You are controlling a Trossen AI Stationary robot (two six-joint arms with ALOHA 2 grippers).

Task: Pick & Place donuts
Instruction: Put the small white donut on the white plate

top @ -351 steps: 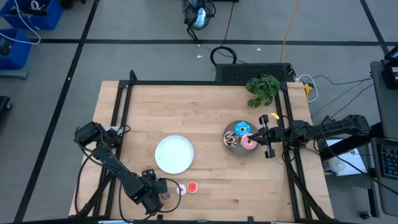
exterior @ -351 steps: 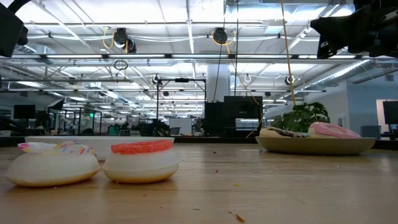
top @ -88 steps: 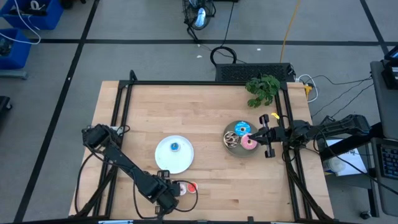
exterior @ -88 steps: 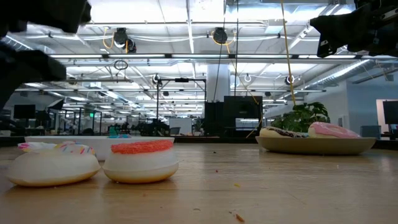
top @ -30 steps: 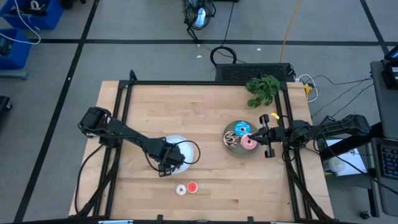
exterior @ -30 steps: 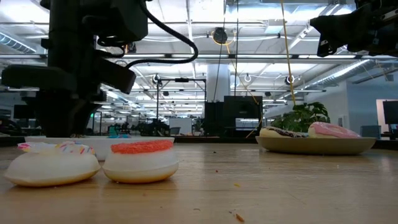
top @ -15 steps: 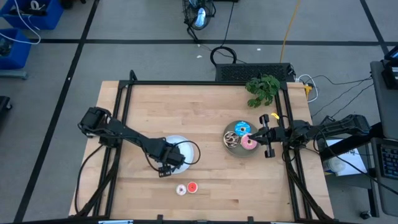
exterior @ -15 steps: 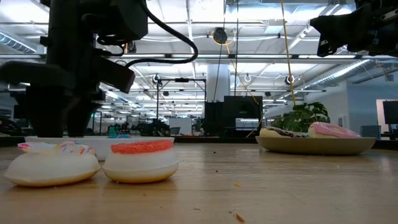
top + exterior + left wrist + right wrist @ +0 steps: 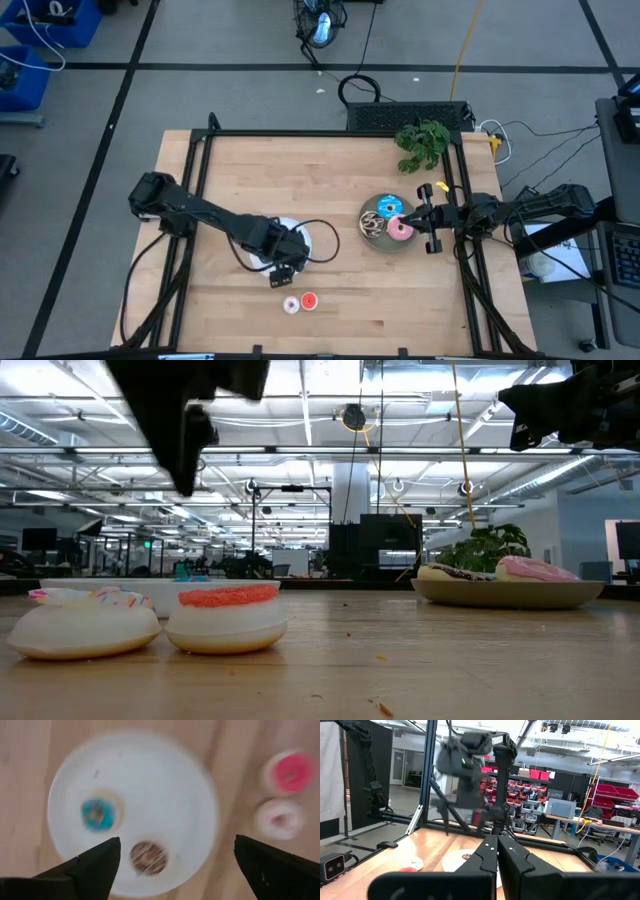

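Observation:
My left gripper [image 9: 285, 257] hangs open and empty above the white plate [image 9: 185, 795], well clear of it in the low view [image 9: 185, 420]. A tiny blue donut [image 9: 97, 814] and a tiny brown donut [image 9: 148, 857] lie flat on that plate. The tiny cream donut [image 9: 291, 305] and tiny red donut [image 9: 309, 299] lie side by side on the table near its front edge. The gray plate [image 9: 368, 210] holds the blue sprinkled donut [image 9: 389, 206], pink donut [image 9: 401, 229] and brown-white donut [image 9: 372, 225]. My right gripper [image 9: 420, 215] is shut, raised beside the gray plate's right rim.
A green plant [image 9: 423, 143] stands at the table's far right corner. A black frame rail [image 9: 320, 133] runs along the table's far and side edges. Bare wood lies between the two plates and across the far left part of the table.
My left gripper has risen from just above the white plate and shifted a little toward the table's right edge. The cream and red donuts have stayed where they were.

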